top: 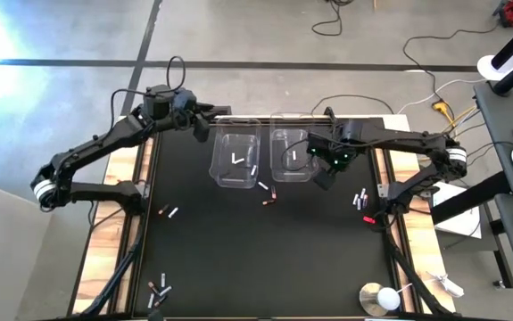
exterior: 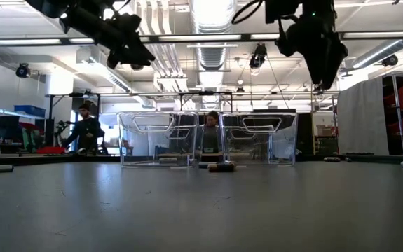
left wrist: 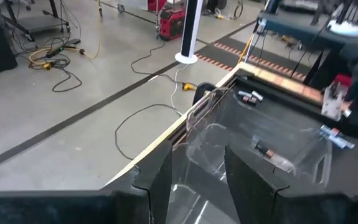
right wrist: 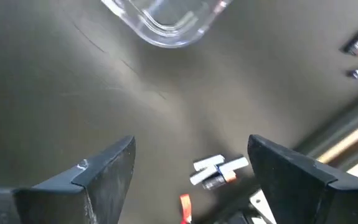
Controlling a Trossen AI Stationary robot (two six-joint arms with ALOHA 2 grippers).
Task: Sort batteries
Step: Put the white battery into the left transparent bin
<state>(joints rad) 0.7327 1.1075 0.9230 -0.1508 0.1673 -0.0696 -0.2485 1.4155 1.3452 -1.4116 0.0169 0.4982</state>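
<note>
Left gripper (top: 204,121) hangs high off the table at about 11 o'clock of the mat, just past the far left corner of the left bin (top: 235,159). Its fingers (left wrist: 160,177) stand apart with nothing between them. Looks parked.

Left bin holds a few silvery-white batteries (top: 239,160), lying at odd angles. Right bin (top: 292,154) sits just beside it and has one pale cell (top: 293,155) inside. In front of the bins, near the gap between them, a white cell and a dark copper-ended one (top: 268,193) lie loose on the black mat (top: 238,241).

Right gripper (top: 324,174) hovers above the mat, off the near right corner of the right bin, wide open and empty. The relation that matters: the cluster of batteries (top: 361,198) at the mat's 3 o'clock edge lies toward 4 o'clock from this gripper, well clear of the bin. The right wrist view shows that cluster (right wrist: 219,170) ahead, between the spread fingers (right wrist: 294,171): pale cells with one dark, copper-tipped cell, bunched and touching, long axes roughly parallel and running across the gap. A small red piece (right wrist: 184,207) lies just beside them. Right arm is far nearer; my guess is it drops there next. Bunching could make a single pick awkward.

More strays at 8 o'clock (top: 168,212) and 7 o'clock (top: 159,289), nearer the left arm.
</note>
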